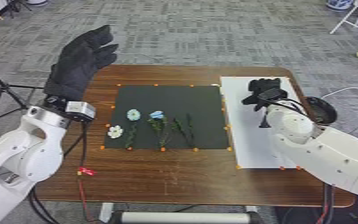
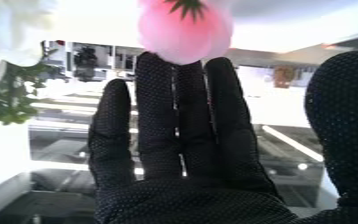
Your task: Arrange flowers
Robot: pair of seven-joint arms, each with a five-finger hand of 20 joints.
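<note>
Standing upright at the left of the head view, your left hand (image 1: 73,65) is beside the brown desk (image 1: 158,185), its fingers loosely extended and holding nothing. Next comes a dark mat (image 1: 171,95). Along its near part, from left to right, lie a white flower (image 1: 115,132), a pale blue flower (image 1: 134,115) and a blue flower (image 1: 157,114), with green stems (image 1: 179,129) among and beside them. To the right of the mat is a long white sheet (image 1: 252,145), with your right hand (image 1: 266,89) over its far part.

In the right wrist view, that hand's fingers are straight and released, the thumb (image 2: 340,120) well apart. A pink flower (image 2: 189,30) shows at the fingertips; you cannot tell whether they touch. White petals (image 2: 15,32) with small green leaves (image 2: 11,95) show there too.

The step in hand looks like reaching to grasp a flower on the sheet's side. The next move probably calls for closing your right hand's fingers to grasp the flower.

As for containers, a dark round object (image 1: 320,110) sits past the sheet's right edge; whether it is one, or holds anything, you cannot tell.
</note>
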